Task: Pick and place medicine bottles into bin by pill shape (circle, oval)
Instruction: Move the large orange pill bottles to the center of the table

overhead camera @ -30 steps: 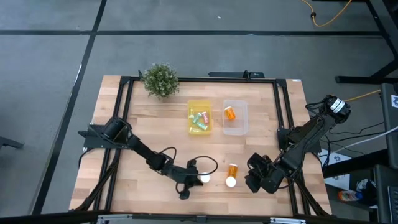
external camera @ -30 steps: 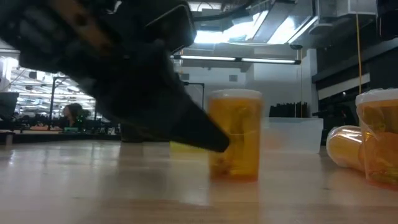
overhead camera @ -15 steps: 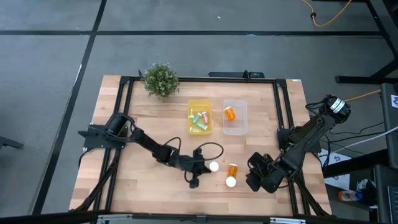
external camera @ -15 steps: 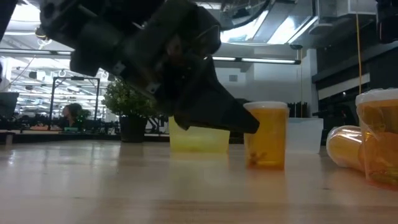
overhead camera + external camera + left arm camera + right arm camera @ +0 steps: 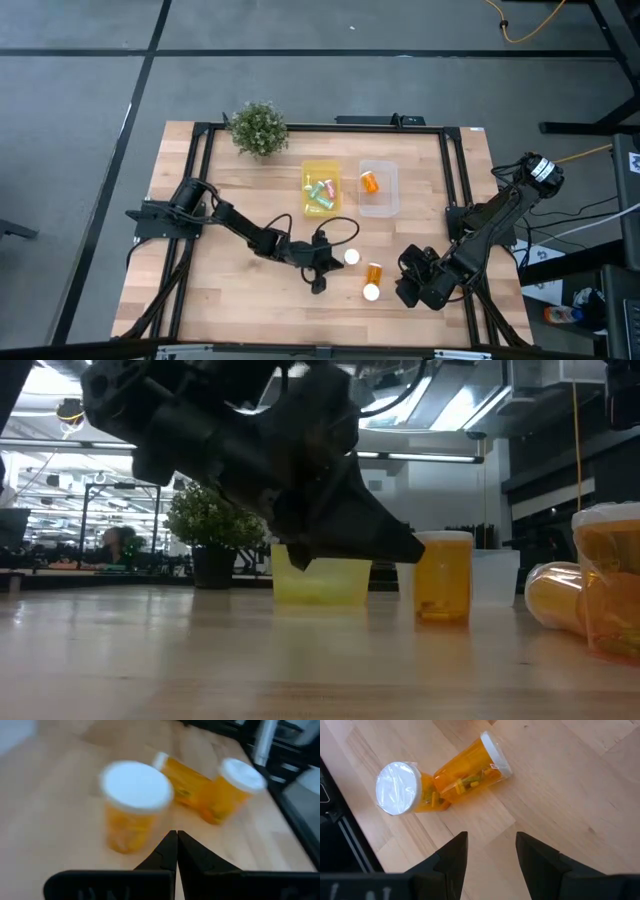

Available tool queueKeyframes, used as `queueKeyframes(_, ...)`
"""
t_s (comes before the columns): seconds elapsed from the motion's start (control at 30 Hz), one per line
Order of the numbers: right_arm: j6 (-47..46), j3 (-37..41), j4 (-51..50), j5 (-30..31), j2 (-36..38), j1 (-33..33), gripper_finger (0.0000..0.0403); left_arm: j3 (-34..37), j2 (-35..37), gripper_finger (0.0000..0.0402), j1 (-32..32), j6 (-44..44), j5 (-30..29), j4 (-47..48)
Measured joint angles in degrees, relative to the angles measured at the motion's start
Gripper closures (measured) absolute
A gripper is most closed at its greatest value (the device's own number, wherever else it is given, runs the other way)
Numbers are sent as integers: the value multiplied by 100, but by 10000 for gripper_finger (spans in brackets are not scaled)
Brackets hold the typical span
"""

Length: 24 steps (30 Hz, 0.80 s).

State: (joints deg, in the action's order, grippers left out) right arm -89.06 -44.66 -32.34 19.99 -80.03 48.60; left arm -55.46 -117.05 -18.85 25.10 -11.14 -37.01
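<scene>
Here, lower centre of the high view, left gripper [image 5: 322, 262] with jaws pressed together beside an upright orange bottle [image 5: 351, 257] on the worktop [image 5: 200, 290]: likely light, rigid, slick-walled, tippy; grip mid-body below cap.

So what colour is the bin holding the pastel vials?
Translucent yellow bin, clearest in the high view; the neighbouring bin is clear.

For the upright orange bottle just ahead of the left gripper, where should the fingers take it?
Around the orange body below the wider white cap, coming in level from the side. The upright orange bottle stands alone on the table, clear of the two other bottles. The left gripper has its fingers shut, so it must open first.
</scene>
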Motion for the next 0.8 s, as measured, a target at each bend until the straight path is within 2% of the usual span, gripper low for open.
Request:
queueKeyframes(0.17,354,4,232,-13,-24,2,234,0,0,398,-313,31,371,2)
queueKeyframes(0.3,1081,4,1267,-269,-247,49,234,1,0,398,-583,27,312,5)
queueKeyframes(0.47,1462,4,2335,-642,-897,128,234,2,0,398,-762,-10,226,6)
queueKeyframes(0.8,1603,4,3789,-584,-2133,119,234,2,0,398,-779,-17,-37,8)
